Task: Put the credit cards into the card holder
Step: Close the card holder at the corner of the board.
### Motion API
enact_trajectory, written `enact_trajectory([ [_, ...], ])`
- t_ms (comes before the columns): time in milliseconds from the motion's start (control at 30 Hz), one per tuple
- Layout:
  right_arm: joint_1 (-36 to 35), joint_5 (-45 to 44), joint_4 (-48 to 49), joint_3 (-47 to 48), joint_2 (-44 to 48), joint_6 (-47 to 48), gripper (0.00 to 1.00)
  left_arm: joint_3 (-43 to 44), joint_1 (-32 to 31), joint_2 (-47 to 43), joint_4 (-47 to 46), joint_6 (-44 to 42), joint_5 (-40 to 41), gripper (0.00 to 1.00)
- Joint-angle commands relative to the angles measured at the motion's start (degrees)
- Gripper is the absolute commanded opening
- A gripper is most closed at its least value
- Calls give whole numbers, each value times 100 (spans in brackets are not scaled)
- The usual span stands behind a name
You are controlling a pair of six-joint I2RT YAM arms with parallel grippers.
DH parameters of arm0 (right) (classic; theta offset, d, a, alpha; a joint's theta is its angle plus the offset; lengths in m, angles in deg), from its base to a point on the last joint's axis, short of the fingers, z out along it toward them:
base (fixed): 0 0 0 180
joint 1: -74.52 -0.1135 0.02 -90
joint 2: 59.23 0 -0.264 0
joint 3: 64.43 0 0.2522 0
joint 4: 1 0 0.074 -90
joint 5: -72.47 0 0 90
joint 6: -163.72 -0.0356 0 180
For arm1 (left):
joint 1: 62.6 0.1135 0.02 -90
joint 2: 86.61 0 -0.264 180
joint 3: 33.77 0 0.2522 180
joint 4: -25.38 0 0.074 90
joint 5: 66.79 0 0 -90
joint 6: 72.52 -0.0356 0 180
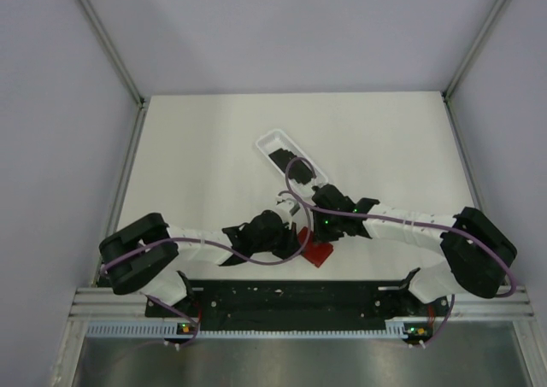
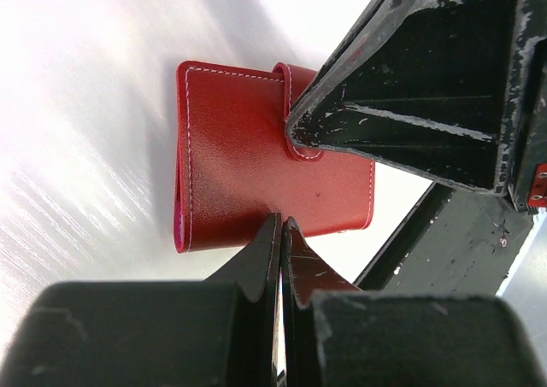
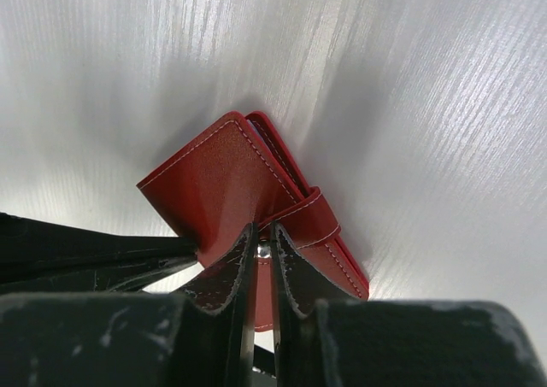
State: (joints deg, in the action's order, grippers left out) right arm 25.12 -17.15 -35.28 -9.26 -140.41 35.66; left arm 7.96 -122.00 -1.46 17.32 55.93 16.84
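Red, leather-look and folded shut, the card holder (image 1: 320,254) lay near the middle of the tabletop's near edge in the top view. It sat under the left gripper (image 1: 297,243) and right gripper (image 1: 310,235). The credit cards (image 1: 279,157) sat in a white tray (image 1: 272,134) toward the table's centre.

From the left wrist, I read its jaws as all but closed, nipping the holder's edge.

From the right wrist, the jaws pinched the closure tab (image 3: 313,219).

I judged the holder light, pliable and smooth: grip stitched edges, not faces.

Card holder (image 2: 248,173) red, white stitching; table (image 1: 197,148) white.
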Motion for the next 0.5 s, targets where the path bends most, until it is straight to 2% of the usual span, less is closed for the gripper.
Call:
enact_trajectory([
  [0, -139, -223, -322, 8, -301, 45, 7, -37, -11, 169, -155, -5, 101, 0],
  [467, -315, -504, -673, 218, -723, -26, 5, -72, -11, 248, -270, 57, 66, 0],
])
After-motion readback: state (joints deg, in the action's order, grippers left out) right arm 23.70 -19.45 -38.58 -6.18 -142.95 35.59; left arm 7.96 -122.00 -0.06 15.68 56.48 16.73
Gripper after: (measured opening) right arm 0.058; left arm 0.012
